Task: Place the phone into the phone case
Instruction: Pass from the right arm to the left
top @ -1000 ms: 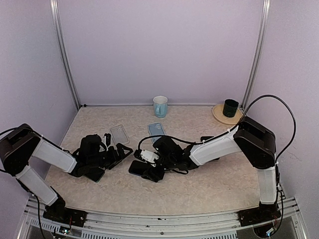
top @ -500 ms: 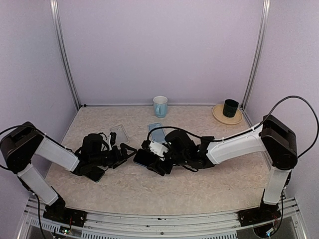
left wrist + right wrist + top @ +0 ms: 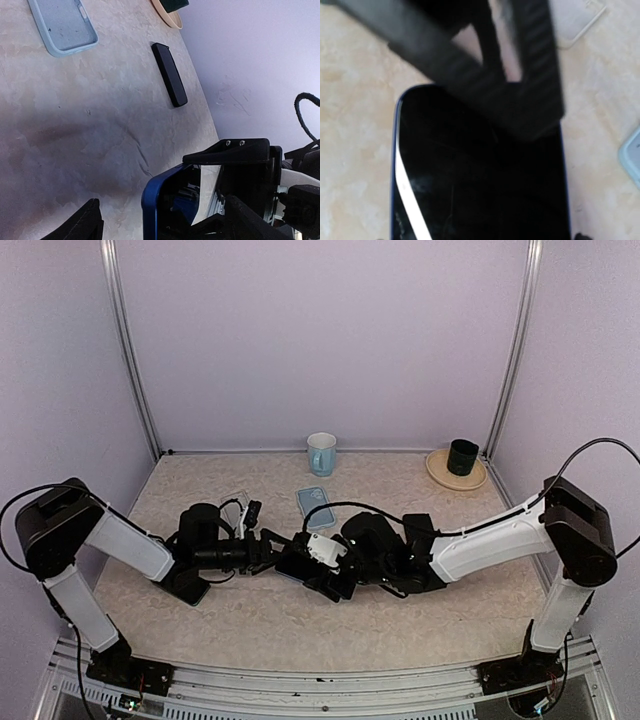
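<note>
Phone [image 3: 150, 200]: blue-edged, black screen, held just above the table [image 3: 300, 630] at mid-table, between the two arms
Right gripper [image 3: 303, 568]: pinching the phone at one end
Left gripper [image 3: 266, 546]: fingers [image 3: 82, 225] spread wide, one on each side of the phone's free end; contact cannot be told
Light-blue phone case [image 3: 62, 25]: flat on the table, hollow side up, beyond the phone and apart from it
Black slab [image 3: 169, 74]: flat on the table, well apart from the case

Glossy black glass fronts the blue-rimmed phone [image 3: 480, 190]; the table [image 3: 75, 115] looks matt, marbled stone.
</note>
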`<action>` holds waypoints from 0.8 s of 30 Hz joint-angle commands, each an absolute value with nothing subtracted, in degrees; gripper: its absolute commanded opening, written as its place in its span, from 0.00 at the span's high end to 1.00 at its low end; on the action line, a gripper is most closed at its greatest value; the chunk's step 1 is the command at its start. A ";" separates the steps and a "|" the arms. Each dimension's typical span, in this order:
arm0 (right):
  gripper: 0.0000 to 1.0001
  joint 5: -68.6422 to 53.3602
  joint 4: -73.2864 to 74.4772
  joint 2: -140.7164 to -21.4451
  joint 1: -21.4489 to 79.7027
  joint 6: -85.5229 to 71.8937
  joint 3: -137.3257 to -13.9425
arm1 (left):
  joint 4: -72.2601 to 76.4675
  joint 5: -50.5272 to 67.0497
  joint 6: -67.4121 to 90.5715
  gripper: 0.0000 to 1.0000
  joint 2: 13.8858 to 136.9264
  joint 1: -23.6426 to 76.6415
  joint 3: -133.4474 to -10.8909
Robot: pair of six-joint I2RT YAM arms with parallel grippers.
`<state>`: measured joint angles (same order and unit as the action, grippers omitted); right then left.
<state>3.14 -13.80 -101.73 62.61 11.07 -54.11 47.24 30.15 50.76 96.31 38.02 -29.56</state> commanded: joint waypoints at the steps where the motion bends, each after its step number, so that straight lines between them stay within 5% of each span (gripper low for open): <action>1: 0.48 5.13 -19.67 -98.44 63.52 11.86 -52.99 | 51.98 33.73 52.21 0.22 97.26 38.64 -31.41; 24: 0.47 8.06 -21.88 -96.72 64.16 12.50 -50.82 | 52.11 34.16 52.90 0.99 98.79 40.65 -33.99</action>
